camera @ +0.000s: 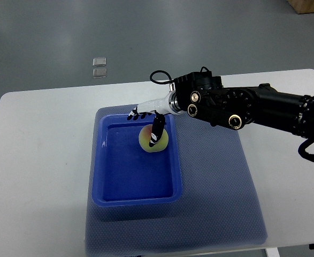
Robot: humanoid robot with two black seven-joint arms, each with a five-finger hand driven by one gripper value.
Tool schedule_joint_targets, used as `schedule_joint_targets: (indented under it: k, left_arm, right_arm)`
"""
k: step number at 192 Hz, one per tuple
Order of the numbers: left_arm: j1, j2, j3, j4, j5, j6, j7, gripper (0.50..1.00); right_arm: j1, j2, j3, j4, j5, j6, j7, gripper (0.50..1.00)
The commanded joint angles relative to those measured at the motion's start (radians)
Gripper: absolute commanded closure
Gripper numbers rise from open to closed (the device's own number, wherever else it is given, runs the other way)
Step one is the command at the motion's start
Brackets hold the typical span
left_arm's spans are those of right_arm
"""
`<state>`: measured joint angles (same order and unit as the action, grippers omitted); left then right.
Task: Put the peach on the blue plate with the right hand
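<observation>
The peach [155, 141], yellow-green with a pink blush, lies inside the blue plate [109, 176], a deep rectangular tray, near its far right corner. My right hand [144, 124] comes in from the right on a black arm [263, 110] and hovers over the tray's far edge. Its fingers [133, 113] stretch out to the left, past the peach. The black thumb points down in front of the peach. The hand is open, not closed around the fruit. The left arm is not in view.
The tray stands on a blue-grey mat [221, 193] on a white table [39, 160]. Two small clear squares [99, 67] lie on the grey floor beyond the table. A cardboard box corner [309, 5] shows at the top right.
</observation>
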<state>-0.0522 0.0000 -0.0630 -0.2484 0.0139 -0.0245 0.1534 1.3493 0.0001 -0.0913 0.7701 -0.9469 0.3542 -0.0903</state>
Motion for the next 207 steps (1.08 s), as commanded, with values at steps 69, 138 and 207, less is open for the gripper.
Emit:
schedule_joint_targets:
  k: [69,138,207]
  left_arm:
    - [0.000,0.000,0.000,0.000,0.000,0.000,0.000,0.500]
    - [0.000,0.000,0.002,-0.012,0.004,0.000,0.000,0.500]
    - [0.000,0.000,0.003,-0.011,0.003,0.000,0.000,0.500]
  right_arm:
    - [-0.029,-0.098,0.542,0.000,0.063,-0.001,0.004,0.564]
    - [-0.503,-0.143,1.207,-0.011,0.557,-0.069,0.139,0.564]
    - [-0.608,-0.057,1.216,-0.071,0.691,-0.057,0.294,0.564]
